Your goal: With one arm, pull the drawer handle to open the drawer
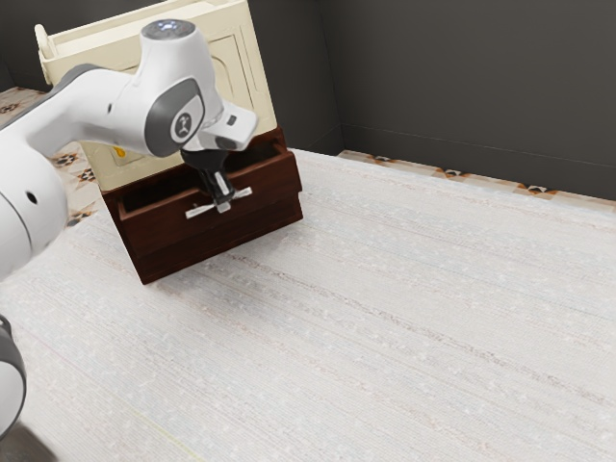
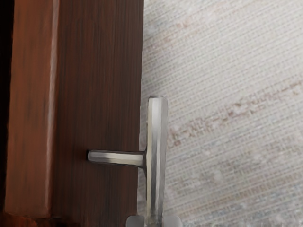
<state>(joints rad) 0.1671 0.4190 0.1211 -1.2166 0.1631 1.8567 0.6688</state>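
Item: one metal handle [image 2: 156,137], on the front of the dark wood drawer [image 1: 265,197]; my claw [image 1: 224,204] clamped on its bar. Drawer partly open, below cream cabinet section [image 1: 252,72].

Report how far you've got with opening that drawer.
Done: the drawer is at least partly open; its front stands out from the cream cabinet, with the dark inside showing behind it.
In hand: the gripper is closed on the metal handle, a finger on each side.
Left: perhaps more pulling, as I can't tell if it's fully out, then letting go.
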